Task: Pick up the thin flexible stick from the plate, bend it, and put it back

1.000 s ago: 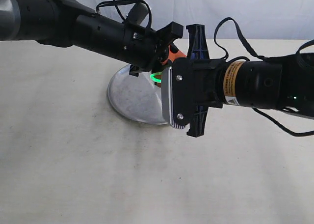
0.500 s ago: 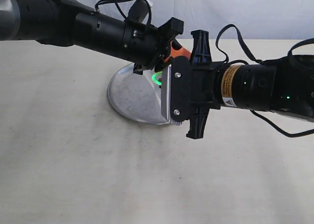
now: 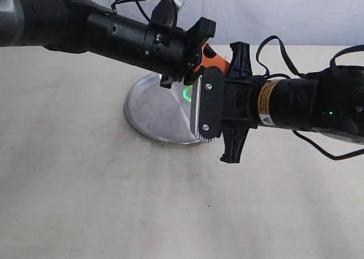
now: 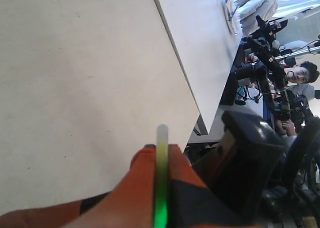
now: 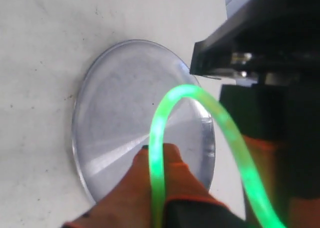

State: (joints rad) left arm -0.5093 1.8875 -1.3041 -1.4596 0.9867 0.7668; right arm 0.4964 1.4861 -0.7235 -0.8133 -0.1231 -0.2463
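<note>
Green stick bent into a hoop over the plate [image 5: 107,103]

The left gripper [image 4: 161,155] and right gripper [image 5: 161,153] each squeeze one end of the thin flexible stick [image 5: 159,120], curving it like a U. The writing on the yellow label [image 3: 266,103] is too small to read.

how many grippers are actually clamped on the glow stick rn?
2. The left gripper pinches one end of the stick between its orange fingers. The right gripper pinches the other end. The stick arcs between them, with the plate beneath.

stick [image 5: 186,91] above plate [image 3: 151,114], between left gripper [image 4: 158,155] and right gripper [image 5: 157,155], plate on table [image 3: 85,185]
</note>
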